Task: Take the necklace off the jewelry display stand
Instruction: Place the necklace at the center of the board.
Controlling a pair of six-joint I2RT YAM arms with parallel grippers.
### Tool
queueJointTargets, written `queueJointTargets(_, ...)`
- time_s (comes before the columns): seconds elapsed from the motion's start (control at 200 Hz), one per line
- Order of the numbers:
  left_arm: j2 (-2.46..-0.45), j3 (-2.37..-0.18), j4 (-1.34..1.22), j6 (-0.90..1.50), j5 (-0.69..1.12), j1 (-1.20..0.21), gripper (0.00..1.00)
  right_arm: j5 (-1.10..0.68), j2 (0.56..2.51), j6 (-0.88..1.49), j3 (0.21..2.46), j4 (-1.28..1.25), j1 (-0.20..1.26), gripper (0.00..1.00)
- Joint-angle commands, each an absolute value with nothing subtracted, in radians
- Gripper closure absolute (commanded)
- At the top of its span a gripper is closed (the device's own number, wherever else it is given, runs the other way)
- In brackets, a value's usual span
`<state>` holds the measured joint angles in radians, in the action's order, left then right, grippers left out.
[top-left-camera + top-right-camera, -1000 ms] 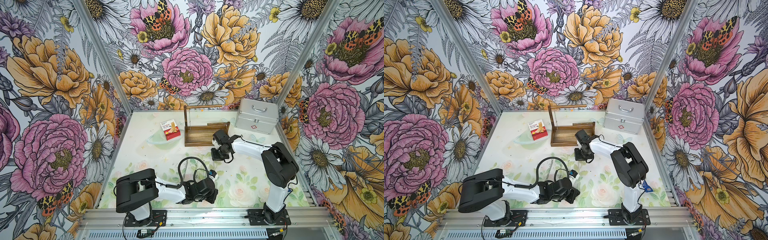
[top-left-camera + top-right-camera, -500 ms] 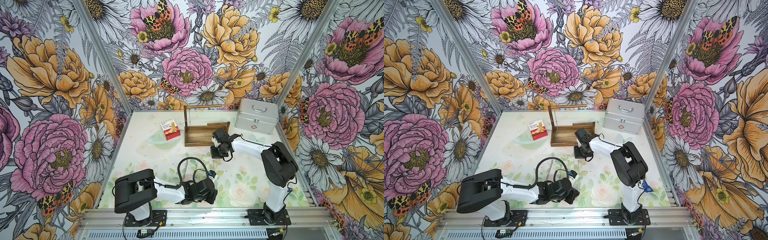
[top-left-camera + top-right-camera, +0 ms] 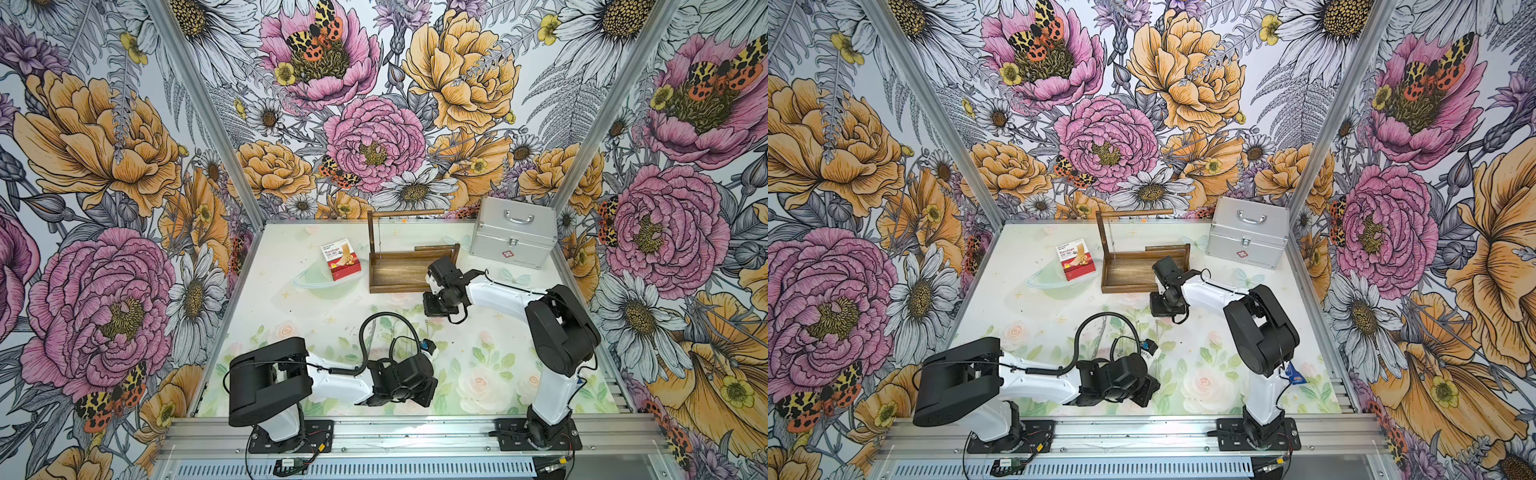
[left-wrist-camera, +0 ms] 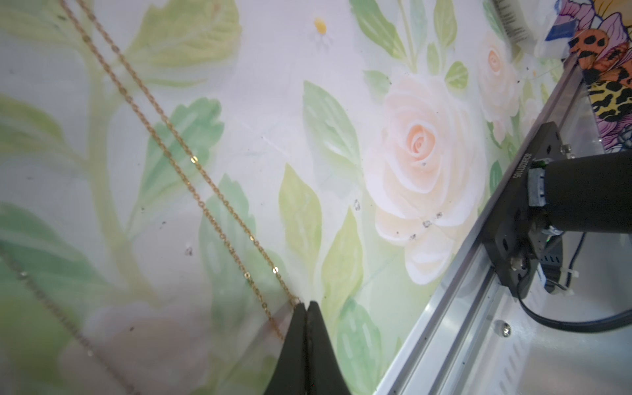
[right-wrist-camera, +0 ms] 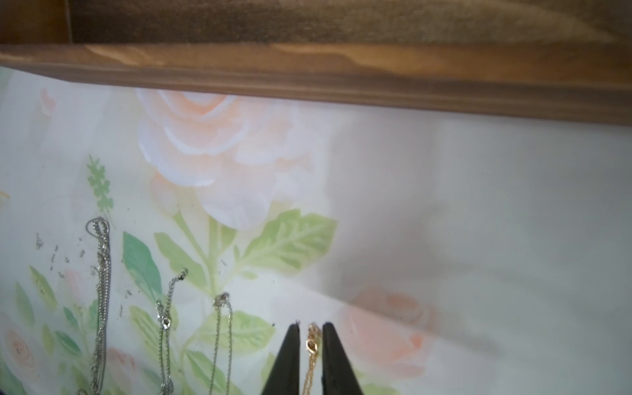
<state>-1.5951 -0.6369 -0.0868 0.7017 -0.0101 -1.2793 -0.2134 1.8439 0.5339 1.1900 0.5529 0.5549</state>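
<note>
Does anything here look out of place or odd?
Several thin silver chains lie loose on the floral table mat in front of the dark brown wooden jewelry display stand, not on its rod. A thin gold chain runs over the mat to the shut left gripper. Small dark specks dirty the mat.

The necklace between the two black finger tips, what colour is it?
Gold. The necklace shows best in the right wrist view.

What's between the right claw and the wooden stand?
Right wrist view: only bare flowered mat between the right claw and the wooden stand. The gold chain lies between the claw's tips.
</note>
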Motion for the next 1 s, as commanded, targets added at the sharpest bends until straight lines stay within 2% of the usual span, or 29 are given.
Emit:
queueJointTargets(0.0,-1.582,-0.684,-0.047,0.667,-0.002,-1.273,0.94,-0.206,1.786,0.536,1.160,0.494,0.548,0.84)
queueJointTargets(0.24,-1.543,-0.734,0.020,0.643,-0.016,-1.273,0.92,-0.182,1.608,0.561,0.992,0.350,0.535,0.83)
queueJointTargets(0.365,-1.494,-0.755,0.070,0.624,-0.044,-1.273,0.86,-0.187,1.454,0.579,0.854,0.230,0.514,0.82)
queueJointTargets(0.445,-1.453,-0.770,0.115,0.606,-0.070,-1.272,0.77,-0.210,1.354,0.591,0.764,0.148,0.492,0.79)
queueJointTargets(0.595,-1.345,-0.793,0.215,0.574,-0.130,-1.261,0.53,-0.306,1.170,0.639,0.583,-0.045,0.418,0.76)
queueJointTargets(0.731,-1.201,-0.770,0.253,0.566,-0.140,-1.216,0.35,-0.390,1.031,0.676,0.454,-0.186,0.361,0.67)
queueJointTargets(0.856,-1.056,-0.756,0.309,0.563,-0.118,-1.147,0.23,-0.433,0.933,0.693,0.393,-0.238,0.332,0.62)
queueJointTargets(0.991,-0.939,-0.782,0.426,0.551,-0.103,-1.057,0.17,-0.486,0.864,0.717,0.354,-0.270,0.305,0.57)
